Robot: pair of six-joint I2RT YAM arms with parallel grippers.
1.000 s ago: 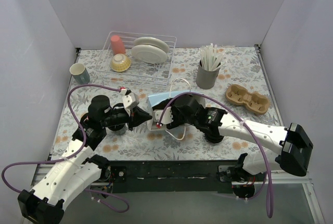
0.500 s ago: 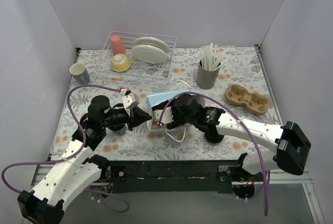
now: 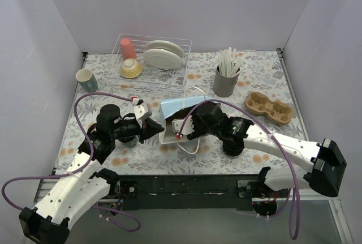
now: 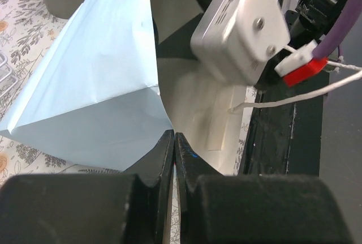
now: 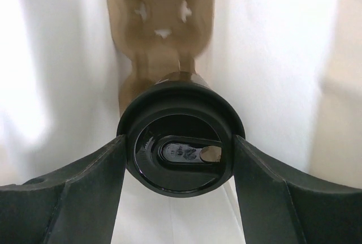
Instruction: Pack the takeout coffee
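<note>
Floral cloth covers the table (image 3: 260,74), with plain white walls around it. Your right gripper (image 5: 180,142) is clamped on the takeout coffee (image 5: 181,116), one finger pressed to each side of the black lid, so the jaws stand only as wide as the cup. The cup sits deep inside the paper bag (image 4: 96,68), white bag walls on every side, right at the near end of a brown cup carrier (image 5: 161,23) lying within; you cannot tell from here whether it is seated in a pocket. Your left gripper (image 4: 174,139) is pinched fully together on the bag's edge at the mouth. The pale blue bag stands upright mid-table. Farther back stand a dish rack (image 3: 153,57) and a grey straw holder (image 3: 225,82), and a second carrier (image 3: 268,107) rests at the right.
</note>
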